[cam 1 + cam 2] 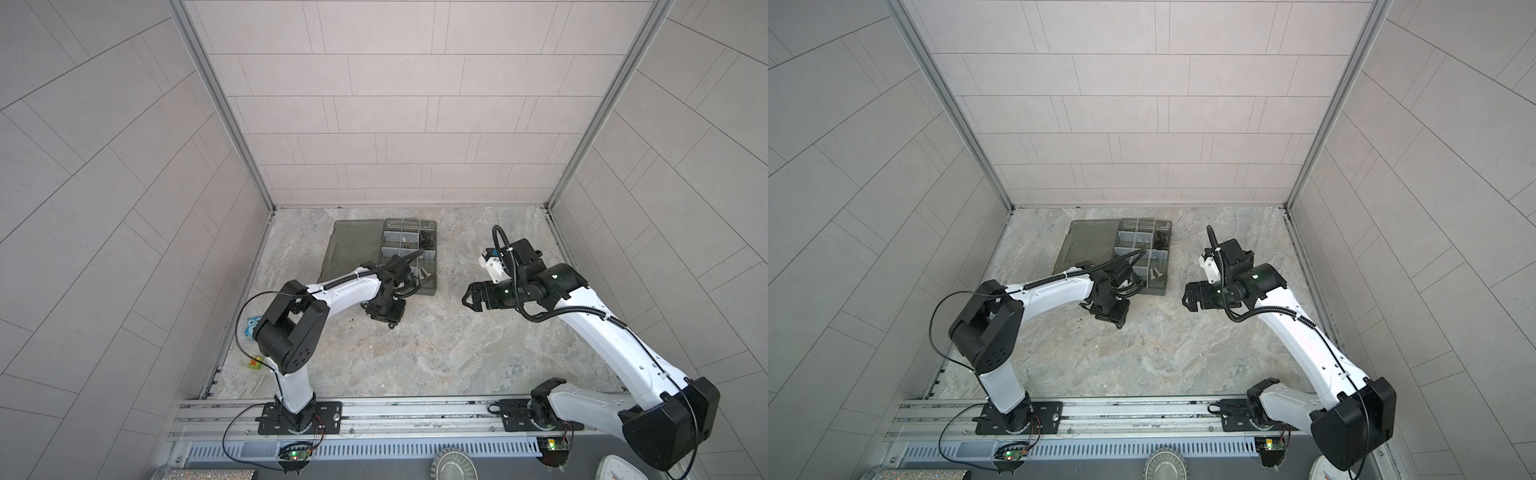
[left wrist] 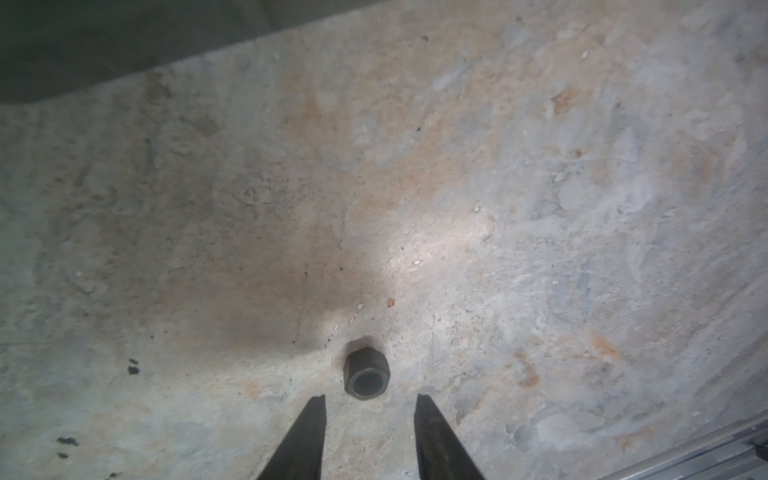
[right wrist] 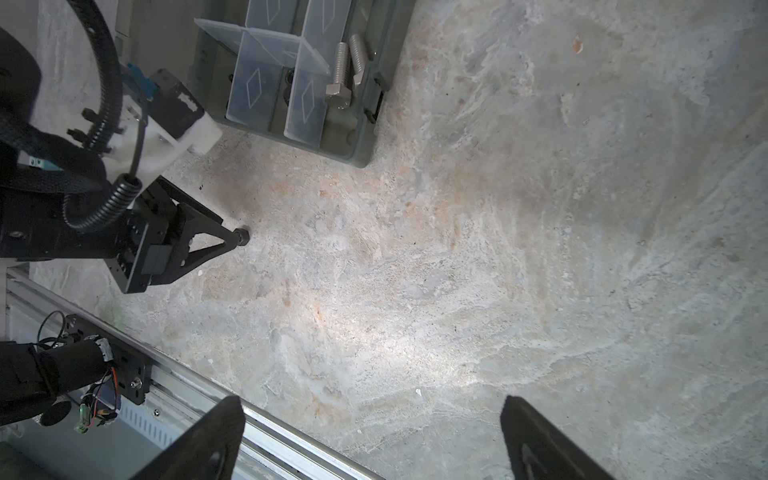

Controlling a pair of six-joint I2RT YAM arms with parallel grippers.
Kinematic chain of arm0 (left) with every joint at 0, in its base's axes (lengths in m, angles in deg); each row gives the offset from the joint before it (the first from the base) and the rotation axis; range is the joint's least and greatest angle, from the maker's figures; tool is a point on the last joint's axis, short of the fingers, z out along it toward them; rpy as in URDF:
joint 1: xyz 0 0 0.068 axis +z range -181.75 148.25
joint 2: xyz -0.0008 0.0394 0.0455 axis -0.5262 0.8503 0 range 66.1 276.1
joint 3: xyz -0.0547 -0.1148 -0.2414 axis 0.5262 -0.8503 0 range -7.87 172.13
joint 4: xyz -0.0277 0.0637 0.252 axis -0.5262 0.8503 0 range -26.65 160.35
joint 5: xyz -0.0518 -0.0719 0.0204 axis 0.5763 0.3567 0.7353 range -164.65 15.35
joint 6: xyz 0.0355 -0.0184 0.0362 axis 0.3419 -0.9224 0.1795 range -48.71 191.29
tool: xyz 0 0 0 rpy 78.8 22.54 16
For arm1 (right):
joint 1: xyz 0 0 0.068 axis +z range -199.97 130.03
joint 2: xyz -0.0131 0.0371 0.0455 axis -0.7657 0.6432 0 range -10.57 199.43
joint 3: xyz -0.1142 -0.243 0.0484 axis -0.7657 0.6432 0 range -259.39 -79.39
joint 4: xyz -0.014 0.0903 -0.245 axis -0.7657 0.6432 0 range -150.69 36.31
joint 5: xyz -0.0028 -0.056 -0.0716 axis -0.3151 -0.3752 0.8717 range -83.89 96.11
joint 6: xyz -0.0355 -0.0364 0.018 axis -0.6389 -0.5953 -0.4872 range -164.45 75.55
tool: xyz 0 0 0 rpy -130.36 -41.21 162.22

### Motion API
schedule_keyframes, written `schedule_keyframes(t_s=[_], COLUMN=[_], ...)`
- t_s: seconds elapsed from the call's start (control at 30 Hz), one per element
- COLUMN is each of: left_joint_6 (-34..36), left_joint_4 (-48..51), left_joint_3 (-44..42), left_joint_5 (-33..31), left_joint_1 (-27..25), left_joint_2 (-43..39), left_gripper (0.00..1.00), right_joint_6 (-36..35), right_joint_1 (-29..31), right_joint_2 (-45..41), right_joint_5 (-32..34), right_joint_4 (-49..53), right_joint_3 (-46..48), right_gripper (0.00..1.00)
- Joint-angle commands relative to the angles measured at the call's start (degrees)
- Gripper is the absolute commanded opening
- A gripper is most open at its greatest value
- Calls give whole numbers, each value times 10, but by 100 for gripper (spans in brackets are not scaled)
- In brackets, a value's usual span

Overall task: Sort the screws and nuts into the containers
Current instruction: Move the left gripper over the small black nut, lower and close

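A black hexagonal nut [image 2: 367, 376] lies on the marbled table just past the tips of my left gripper [image 2: 370, 398]. That gripper is open, its fingers are apart, and nothing sits between them. The right wrist view shows the same nut [image 3: 243, 237] at the left gripper's [image 3: 237, 240] tips. The containers [image 1: 399, 249] are compartments of a smoky grey organizer box behind my left arm, seen in both top views [image 1: 1142, 249]. Two silver screws [image 3: 343, 66] lie in its near right compartment. A dark pile [image 1: 426, 237] fills another compartment, too small to identify. My right gripper [image 1: 467, 299] hovers wide open and empty.
The box's flat lid [image 1: 353, 249] lies open on its left side. Small coloured objects [image 1: 252, 326] sit at the table's left edge. A metal rail [image 1: 374, 415] runs along the front. Tiled walls close in the other three sides.
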Motion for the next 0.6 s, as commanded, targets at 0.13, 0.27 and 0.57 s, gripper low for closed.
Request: schedule_keyframes(t_s=[0.13, 0.27, 0.57], left_joint_6=[17, 19, 23], left_joint_4=[-4, -3, -3], left_joint_3=[-7, -13, -15], left_joint_5=[-20, -23, -24], left_joint_1=[-6, -7, -7], left_joint_2=[24, 25, 33], left_gripper=[40, 38, 33], right_joint_6=[6, 12, 19], right_joint_1=[3, 3, 3], right_joint_2=[-41, -53, -65], right_joint_5=[22, 28, 29], right_joint_4=[37, 39, 39], right_joint_3=[15, 21, 28], right_gripper=[98, 98, 98])
